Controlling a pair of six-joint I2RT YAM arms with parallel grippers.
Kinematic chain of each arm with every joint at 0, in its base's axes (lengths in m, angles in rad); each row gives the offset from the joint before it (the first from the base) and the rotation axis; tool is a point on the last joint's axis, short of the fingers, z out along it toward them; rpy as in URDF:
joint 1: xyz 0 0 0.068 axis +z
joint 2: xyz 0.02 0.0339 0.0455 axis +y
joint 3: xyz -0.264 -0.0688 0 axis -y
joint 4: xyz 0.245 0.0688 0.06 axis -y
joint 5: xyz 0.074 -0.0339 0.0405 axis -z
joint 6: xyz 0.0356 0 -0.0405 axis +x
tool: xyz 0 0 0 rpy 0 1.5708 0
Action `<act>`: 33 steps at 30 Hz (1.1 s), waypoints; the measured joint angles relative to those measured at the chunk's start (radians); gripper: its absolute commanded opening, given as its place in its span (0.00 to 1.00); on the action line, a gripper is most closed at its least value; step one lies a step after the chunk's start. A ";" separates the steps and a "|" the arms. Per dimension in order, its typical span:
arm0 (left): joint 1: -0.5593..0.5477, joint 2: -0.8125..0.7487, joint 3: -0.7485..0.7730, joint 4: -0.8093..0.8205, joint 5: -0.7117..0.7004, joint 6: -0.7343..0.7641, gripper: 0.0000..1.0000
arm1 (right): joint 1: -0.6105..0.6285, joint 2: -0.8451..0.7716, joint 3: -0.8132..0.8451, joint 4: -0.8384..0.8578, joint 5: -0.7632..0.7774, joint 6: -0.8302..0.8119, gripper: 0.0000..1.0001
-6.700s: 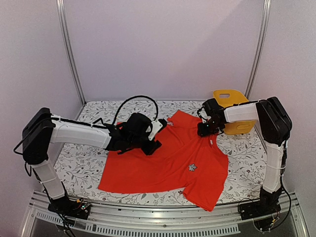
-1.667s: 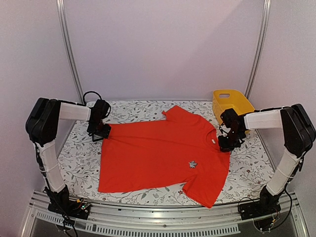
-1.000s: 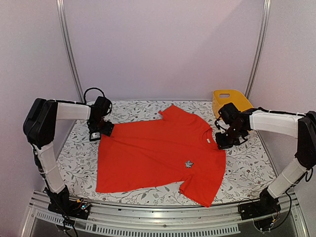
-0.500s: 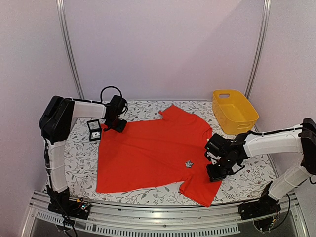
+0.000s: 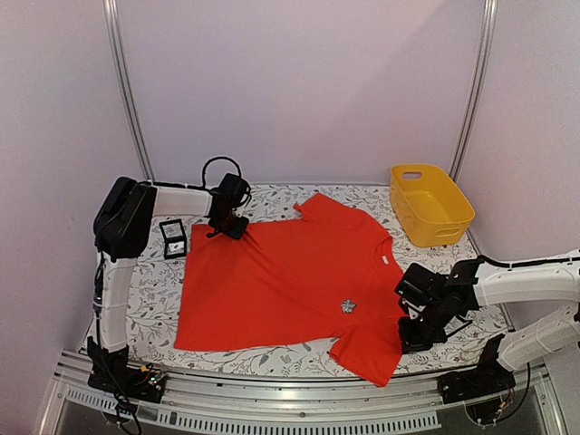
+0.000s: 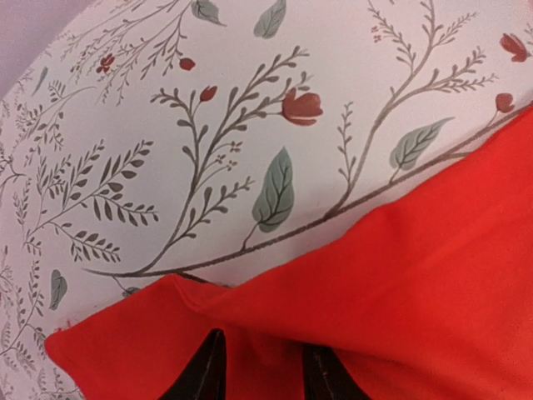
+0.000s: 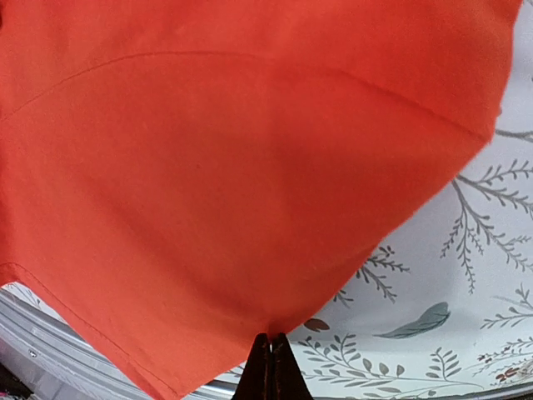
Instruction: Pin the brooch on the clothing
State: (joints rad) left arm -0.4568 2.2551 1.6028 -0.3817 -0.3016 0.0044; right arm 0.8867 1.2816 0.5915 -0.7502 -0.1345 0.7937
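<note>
The clothing [image 5: 281, 272], a red-orange T-shirt, lies spread on the floral table, neck toward the right. The brooch [image 5: 348, 306], a tiny glittery cluster, sits on the shirt's chest area. My left gripper [image 5: 228, 228] is at the shirt's far left corner. In the left wrist view, a raised fold of the clothing [image 6: 400, 275] lies by my left gripper's [image 6: 265, 343] parted dark fingers [image 6: 204, 375]. My right gripper [image 5: 410, 343] is at the near right sleeve. Its jaws [image 7: 271, 340] are pressed together on the clothing's [image 7: 233, 167] edge, which runs nearly straight there.
A small black square box [image 5: 173, 238] lies on the table just left of the shirt. A yellow basket [image 5: 431, 204] stands at the back right. The table's near metal rail [image 5: 299, 403] runs close below the right sleeve.
My left gripper moved left to the shirt's far edge, near the corner. My right gripper moved from the collar down to the near right sleeve. The shirt shifted slightly.
</note>
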 measured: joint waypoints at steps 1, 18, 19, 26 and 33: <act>-0.004 0.008 0.011 0.002 0.000 0.003 0.34 | 0.003 -0.010 0.000 -0.015 0.000 0.013 0.00; -0.004 -0.031 -0.036 -0.005 -0.025 -0.006 0.42 | -0.042 -0.059 0.171 -0.139 0.059 0.000 0.00; 0.000 -0.051 -0.063 -0.011 -0.026 -0.012 0.42 | -0.061 -0.051 0.188 -0.134 0.070 -0.017 0.00; 0.032 -0.164 -0.214 -0.039 -0.048 -0.047 0.43 | -0.243 0.143 0.234 -0.005 0.118 -0.192 0.00; 0.033 -0.187 -0.271 0.006 -0.073 -0.079 0.49 | -0.353 0.265 0.234 0.095 0.125 -0.289 0.00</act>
State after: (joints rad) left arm -0.4240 2.0678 1.3315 -0.3752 -0.3748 -0.0746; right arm 0.5339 1.5463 0.8253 -0.6548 -0.0097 0.5049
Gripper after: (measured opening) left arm 0.455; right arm 0.005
